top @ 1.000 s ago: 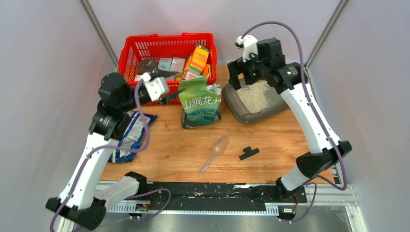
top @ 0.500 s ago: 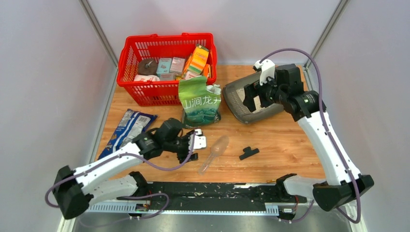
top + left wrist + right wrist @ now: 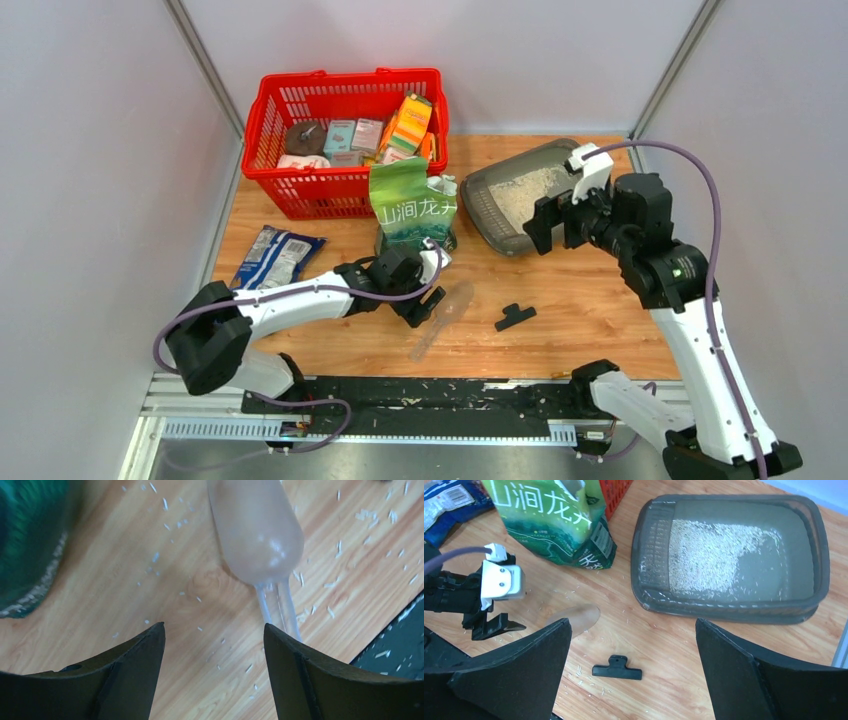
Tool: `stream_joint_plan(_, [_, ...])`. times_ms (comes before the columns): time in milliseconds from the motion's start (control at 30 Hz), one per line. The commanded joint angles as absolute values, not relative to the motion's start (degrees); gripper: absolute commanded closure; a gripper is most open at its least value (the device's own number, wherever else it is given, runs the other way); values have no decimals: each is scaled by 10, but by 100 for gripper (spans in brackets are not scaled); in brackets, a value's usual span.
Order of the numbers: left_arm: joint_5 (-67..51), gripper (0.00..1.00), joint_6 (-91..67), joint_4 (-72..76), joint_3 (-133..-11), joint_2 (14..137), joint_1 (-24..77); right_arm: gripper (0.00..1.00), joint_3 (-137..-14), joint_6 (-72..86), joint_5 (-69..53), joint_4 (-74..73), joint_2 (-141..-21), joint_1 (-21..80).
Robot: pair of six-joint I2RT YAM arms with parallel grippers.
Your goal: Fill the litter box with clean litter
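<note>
A: The surface [image 3: 600, 310]?
B: Pale wood grain, smooth, with a faint sheen.
A: And the litter box [image 3: 724, 611]?
B: Smooth dark grey plastic, slightly see-through. The clean litter [image 3: 719, 550] in it looks dull and grainy.
A: The scoop [image 3: 255, 535]?
B: Frosted clear plastic, softly glossy. The pouch [image 3: 549, 525] is shiny film, the clip [image 3: 617, 672] matt black plastic, the basket [image 3: 300, 195] glossy red plastic mesh.

The left pincer [image 3: 214, 630] gapes empty, held low; the right pincer [image 3: 634, 622] hangs raised, open wider.
</note>
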State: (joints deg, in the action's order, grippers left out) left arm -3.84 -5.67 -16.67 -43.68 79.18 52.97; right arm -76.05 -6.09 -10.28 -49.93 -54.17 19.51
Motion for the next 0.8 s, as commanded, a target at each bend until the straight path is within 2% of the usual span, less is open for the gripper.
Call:
stream_joint_plan(0, [-2,19,-115,-128,-505,816,537,0,-727,-29,-113,-457,-509,157])
stream_joint_plan(300, [57,16,-139,-161,-586,903,577,0,-724,-4,-139,-454,-490,120])
stream_joint_plan(500, [49,17,-148,-180,-635,972,597,0,-717,-5,-140,-464,-465,112])
stream_joint_plan(567, [60,19,-152,-196,-659,1003,604,0,-707,-4,-141,-462,-458,106])
stream_joint_plan(767, [69,34,-164,-274,-705,1062,604,0,-695,-4,-149,-463,-441,92])
